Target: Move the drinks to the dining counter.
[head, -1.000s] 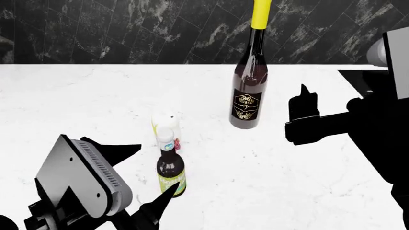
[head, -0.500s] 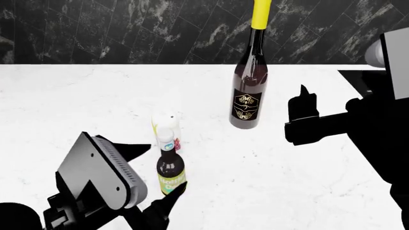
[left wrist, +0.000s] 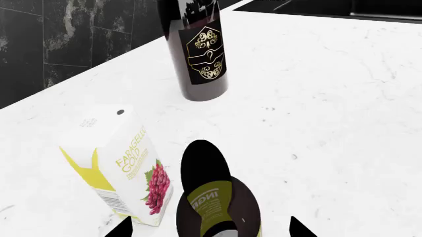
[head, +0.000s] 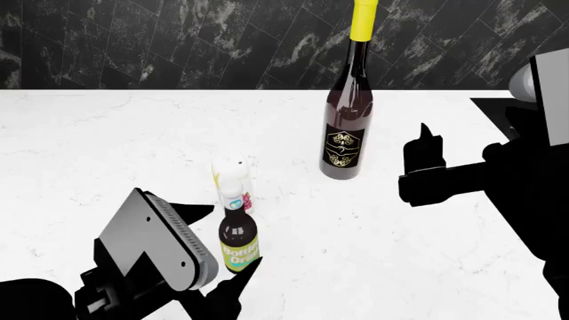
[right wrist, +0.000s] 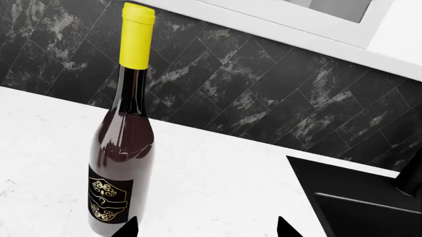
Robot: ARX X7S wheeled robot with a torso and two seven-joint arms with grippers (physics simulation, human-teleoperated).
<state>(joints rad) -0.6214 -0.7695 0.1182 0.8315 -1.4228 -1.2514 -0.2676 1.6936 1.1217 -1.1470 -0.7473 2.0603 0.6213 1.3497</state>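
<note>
Head view: left gripper [head: 222, 240] had crept forward across the worktop [head: 106, 133], fingers spread either side of the small bottle [head: 237, 240], beside the carton [head: 233, 180]. Grasp seemingly next. Right gripper [right wrist: 205, 226] open near wine bottle [head: 345, 113].

We are seeing the tall dark wine bottle [head: 347, 113] with its yellow foil top and black-gold label standing upright on the white counter [head: 106, 140]. Nearer us, the small white grape-picture carton [head: 233, 179] is standing just behind the small dark bottle [head: 237, 240] with its yellow-green label, also upright.
</note>
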